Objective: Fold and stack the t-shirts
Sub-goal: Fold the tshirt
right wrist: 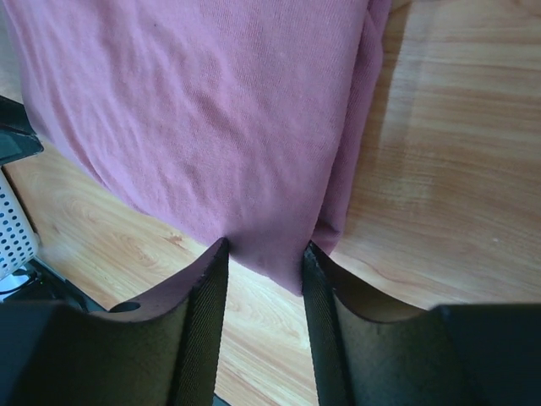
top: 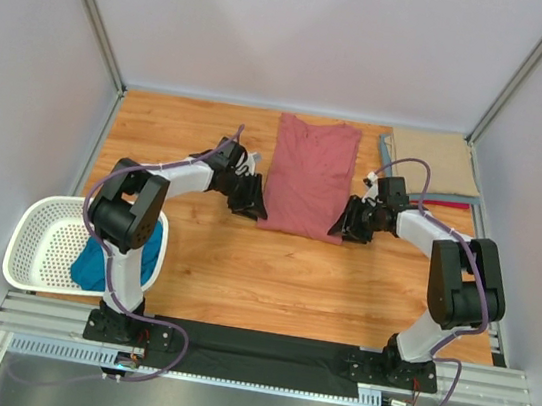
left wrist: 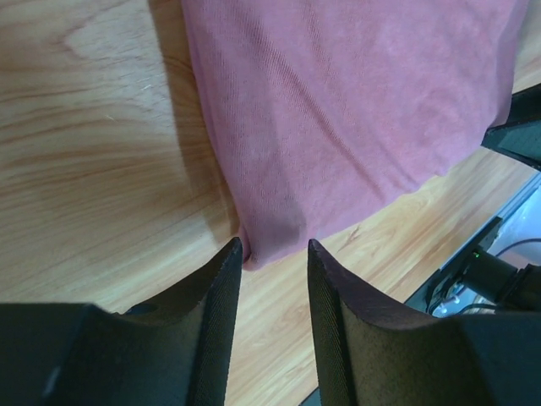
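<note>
My left arm [top: 176, 176] and right arm [top: 427, 229] each combine white links with black joint housings on 1 black base plate [top: 261, 345]. 1 purple cable [top: 410, 161] follows each arm. My fingers [left wrist: 355, 338] are black and textured.

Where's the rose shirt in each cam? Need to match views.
Top external: rose shirt mid-table, between left gripper and right gripper.
Left wrist: fills the upper right, with its near corner at the left gripper's fingertips.
Right wrist: fills the upper left and centre, with its hem between the right gripper's fingers.
Shared landmark: wood table, bare beside the shirt in all three.
</note>
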You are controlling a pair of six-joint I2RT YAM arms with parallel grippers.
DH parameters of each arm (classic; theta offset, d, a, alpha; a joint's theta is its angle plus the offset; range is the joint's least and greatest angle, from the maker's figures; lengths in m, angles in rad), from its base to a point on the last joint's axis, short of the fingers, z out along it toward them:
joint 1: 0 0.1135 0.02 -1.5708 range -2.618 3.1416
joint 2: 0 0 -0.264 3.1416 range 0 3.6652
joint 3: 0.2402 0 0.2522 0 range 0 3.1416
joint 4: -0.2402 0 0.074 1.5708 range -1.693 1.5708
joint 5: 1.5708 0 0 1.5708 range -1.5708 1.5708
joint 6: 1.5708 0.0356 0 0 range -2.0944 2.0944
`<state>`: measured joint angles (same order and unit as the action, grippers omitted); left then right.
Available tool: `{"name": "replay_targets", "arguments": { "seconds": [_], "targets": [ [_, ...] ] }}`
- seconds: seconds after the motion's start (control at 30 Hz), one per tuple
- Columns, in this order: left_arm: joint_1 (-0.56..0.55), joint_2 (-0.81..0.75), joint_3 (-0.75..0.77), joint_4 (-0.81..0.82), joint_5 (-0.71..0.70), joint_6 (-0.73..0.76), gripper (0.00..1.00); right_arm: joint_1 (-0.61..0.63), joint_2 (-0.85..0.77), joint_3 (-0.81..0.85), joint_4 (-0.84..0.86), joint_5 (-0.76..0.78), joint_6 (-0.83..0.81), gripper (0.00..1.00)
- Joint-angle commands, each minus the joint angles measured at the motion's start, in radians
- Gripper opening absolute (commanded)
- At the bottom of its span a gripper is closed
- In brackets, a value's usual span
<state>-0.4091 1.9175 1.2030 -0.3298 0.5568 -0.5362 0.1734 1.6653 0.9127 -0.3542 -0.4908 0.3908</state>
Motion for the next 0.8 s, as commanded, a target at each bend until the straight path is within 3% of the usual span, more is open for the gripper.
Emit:
{"name": "replay_targets", "arguments": {
  "seconds": [0.0,0.07,0.17,0.2,0.23,0.27,0.6,0.77],
  "targets": [
    [-0.011,0.018,0.015,0.018,0.006,0.012,0.43,-0.003,-0.007,-0.012,0.041,-0.022,-0.021,0.4],
    [-0.013,0.023,0.017,0.008,0.0,0.013,0.38,0.0,-0.012,-0.012,0.037,-0.019,-0.021,0.37],
    [-0.013,0.031,0.018,0.0,-0.001,0.01,0.17,-0.002,-0.013,-0.011,0.024,-0.012,-0.02,0.26],
    [-0.013,0.031,0.02,-0.006,-0.004,0.008,0.07,-0.003,-0.013,-0.009,0.015,-0.002,-0.021,0.2],
    [-0.013,0.029,0.024,-0.02,-0.011,0.008,0.03,-0.002,-0.016,-0.009,0.008,0.004,-0.02,0.06],
    [-0.013,0.025,0.023,-0.028,-0.014,0.008,0.0,-0.002,-0.018,-0.009,0.0,0.014,-0.021,0.0],
    [-0.013,-0.074,-0.014,-0.186,-0.103,-0.007,0.0,-0.003,-0.12,-0.057,-0.126,0.093,-0.003,0.0],
    [-0.019,-0.132,-0.106,-0.212,-0.123,-0.014,0.0,-0.002,-0.188,-0.139,-0.143,0.106,0.002,0.0]
  ]
}}
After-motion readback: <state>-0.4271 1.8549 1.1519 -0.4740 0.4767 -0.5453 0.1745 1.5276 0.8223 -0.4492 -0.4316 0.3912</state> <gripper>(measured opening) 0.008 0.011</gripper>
